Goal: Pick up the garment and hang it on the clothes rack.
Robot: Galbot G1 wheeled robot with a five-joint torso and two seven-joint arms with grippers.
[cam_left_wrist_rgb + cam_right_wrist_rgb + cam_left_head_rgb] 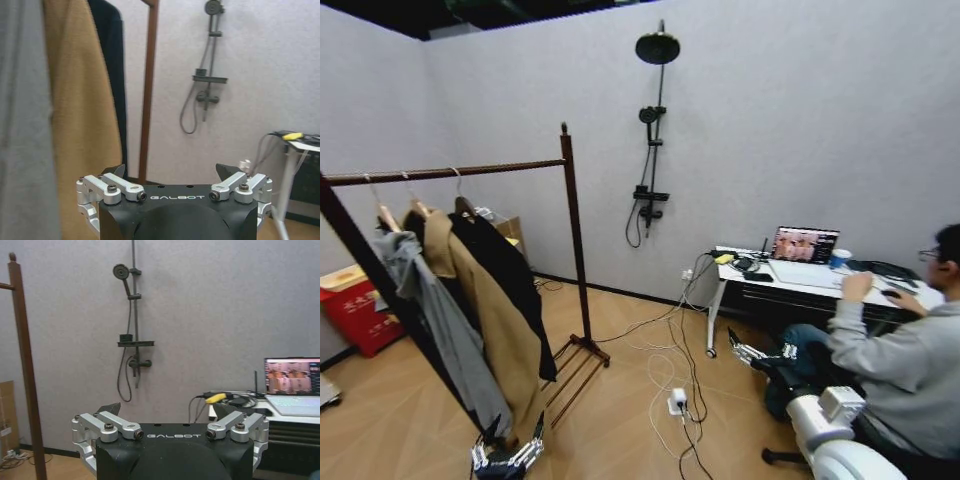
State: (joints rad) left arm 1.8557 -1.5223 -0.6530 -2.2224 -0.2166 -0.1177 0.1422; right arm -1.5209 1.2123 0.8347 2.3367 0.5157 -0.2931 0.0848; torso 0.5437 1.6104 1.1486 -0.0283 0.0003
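The black garment (508, 282) hangs on a hanger from the bar of the clothes rack (576, 262), nearest the right post. Beside it hang a tan coat (492, 330) and a grey hooded jacket (432, 318). My left gripper (507, 458) is low in front of the coats' hems, open and holding nothing. In the left wrist view the left gripper (171, 172) faces the tan coat (82, 100), the black garment (110, 75) and the rack post (148, 100). My right gripper (752, 352) is out to the right, open and empty; the right wrist view has it (165, 412) facing the wall.
A shower fixture (652, 130) is mounted on the back wall. A person sits at a white desk (790, 280) with a laptop (805, 244) at the right. Cables and a power strip (677, 402) lie on the wooden floor. A red box (355, 310) stands at the left.
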